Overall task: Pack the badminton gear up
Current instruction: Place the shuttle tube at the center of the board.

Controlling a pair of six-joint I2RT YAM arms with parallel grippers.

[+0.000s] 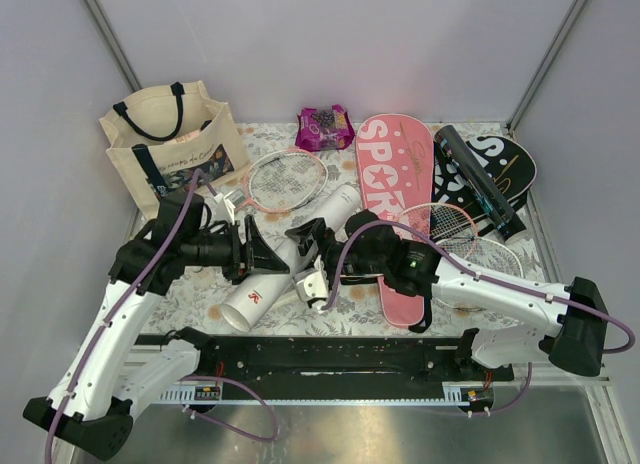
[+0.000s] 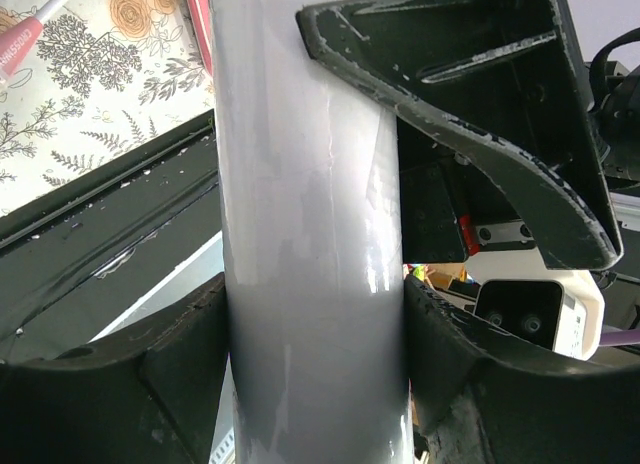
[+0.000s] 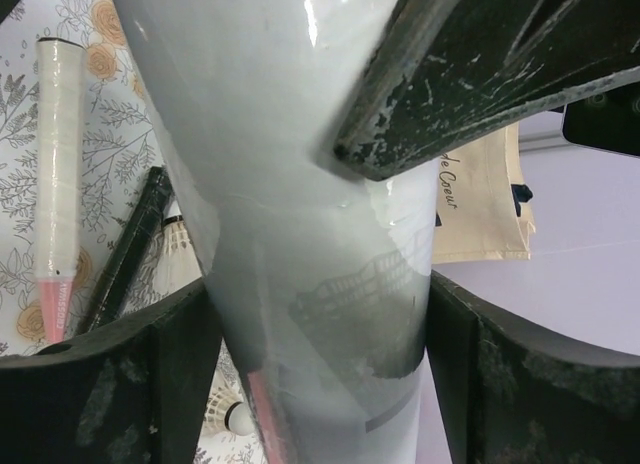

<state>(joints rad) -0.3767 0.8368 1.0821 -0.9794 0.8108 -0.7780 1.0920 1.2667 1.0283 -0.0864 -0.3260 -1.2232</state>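
A long white tube [image 1: 258, 294] is held slanted above the flowered table, and both grippers are on it. My left gripper [image 1: 262, 256] is shut on the white tube [image 2: 310, 234], its fingers pressed against both sides. My right gripper [image 1: 308, 246] straddles the same tube [image 3: 300, 184] higher up, jaws open and close to its sides. A shuttlecock [image 3: 225, 416] and a white racket handle [image 3: 58, 164] lie beyond. A pink cover [image 1: 388, 199], a black cover [image 1: 505, 159] with a black tube [image 1: 478, 184] on it, and rackets [image 1: 286, 179] [image 1: 450, 229] lie behind.
A cream tote [image 1: 170, 144] with navy handles stands at the back left. A purple-pink snack packet [image 1: 325, 129] lies at the back centre. Grey walls close in the table on three sides. The black base rail [image 1: 330, 356] runs along the near edge.
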